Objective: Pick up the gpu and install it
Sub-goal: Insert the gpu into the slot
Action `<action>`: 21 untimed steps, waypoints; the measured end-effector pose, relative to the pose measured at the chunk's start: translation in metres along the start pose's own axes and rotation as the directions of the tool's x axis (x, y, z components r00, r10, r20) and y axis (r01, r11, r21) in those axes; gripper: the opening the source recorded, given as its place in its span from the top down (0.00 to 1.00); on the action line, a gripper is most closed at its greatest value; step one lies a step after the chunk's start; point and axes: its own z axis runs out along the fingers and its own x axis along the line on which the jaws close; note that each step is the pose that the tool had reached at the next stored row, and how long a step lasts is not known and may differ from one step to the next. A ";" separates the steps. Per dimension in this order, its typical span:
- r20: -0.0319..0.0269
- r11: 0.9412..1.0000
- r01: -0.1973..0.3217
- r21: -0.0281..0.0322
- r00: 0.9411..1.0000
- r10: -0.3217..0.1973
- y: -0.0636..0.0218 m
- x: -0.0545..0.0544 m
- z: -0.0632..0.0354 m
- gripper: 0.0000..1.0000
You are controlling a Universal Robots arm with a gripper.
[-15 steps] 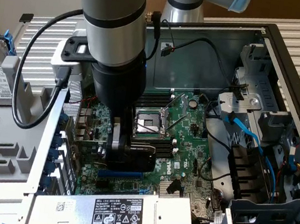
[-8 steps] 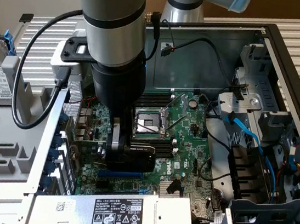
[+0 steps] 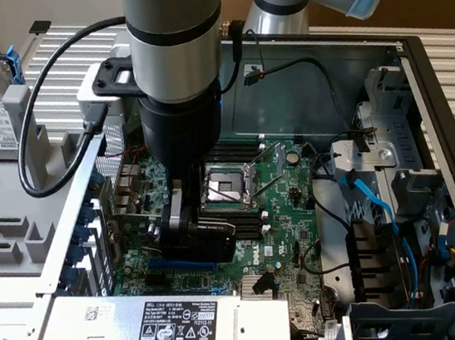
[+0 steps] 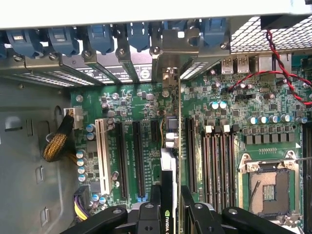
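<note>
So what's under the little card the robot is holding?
The gpu, gripped in the jaws, stands edge-on over the green motherboard. Long black slots show on both sides of it. Whatever lies straight beneath it is covered by the card itself.

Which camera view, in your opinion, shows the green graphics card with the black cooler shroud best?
The exterior view: the green, black-shrouded gpu shows its long side, clamped in the gripper over the large green motherboard. The wrist view shows it edge-on, a thin strip between the gripper's fingers, running alongside the black expansion slots.
</note>
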 end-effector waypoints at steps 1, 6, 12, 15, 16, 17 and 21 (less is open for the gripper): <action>0.000 1.000 0.000 0.000 1.000 0.000 0.0000 0.000 0.0002 0.74; 0.000 1.000 0.000 0.000 1.000 0.000 0.0000 0.000 0.0005 0.74; 0.002 1.000 0.000 0.000 1.000 0.000 0.0001 0.000 0.0004 0.74; 0.002 1.000 0.000 0.000 1.000 0.000 0.0000 0.000 0.0004 0.74; 0.002 1.000 0.000 0.000 1.000 0.000 0.0000 0.000 0.0004 0.74; 0.002 1.000 0.000 0.000 1.000 0.000 -0.0001 0.000 0.0004 0.74; 0.003 1.000 0.000 0.000 1.000 0.000 -0.0004 0.000 0.0005 0.74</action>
